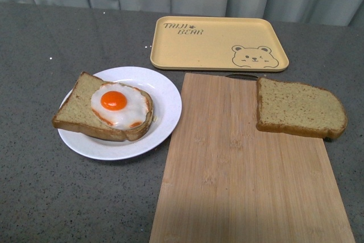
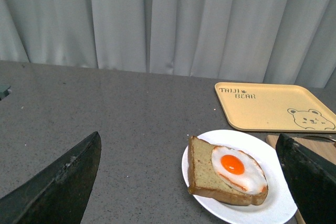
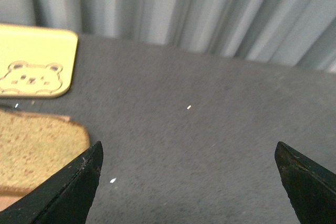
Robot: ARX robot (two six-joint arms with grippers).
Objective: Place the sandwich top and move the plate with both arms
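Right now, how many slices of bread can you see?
2. The plain slice lies on the wooden board's far right corner; the other slice sits on the white plate under a fried egg.

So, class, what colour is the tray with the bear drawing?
Pale yellow tray, brown bear outline; clearest in the front view.
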